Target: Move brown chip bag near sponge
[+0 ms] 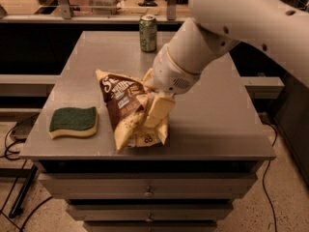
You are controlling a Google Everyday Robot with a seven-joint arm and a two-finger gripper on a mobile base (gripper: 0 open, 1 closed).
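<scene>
The brown chip bag (126, 109) is crumpled and tilted, its lower end at the grey table's (217, 115) front edge. My gripper (153, 109) comes from the upper right and is shut on the right side of the bag, one pale finger (158, 110) lying across it. The sponge (74, 122), green on top with a pale yellow base, lies flat at the table's front left, a short gap left of the bag.
A green soda can (147, 33) stands upright at the back of the table, behind the bag. My white arm (241, 23) spans the right back part. Drawers (147, 193) are below the tabletop, cables on the floor at left.
</scene>
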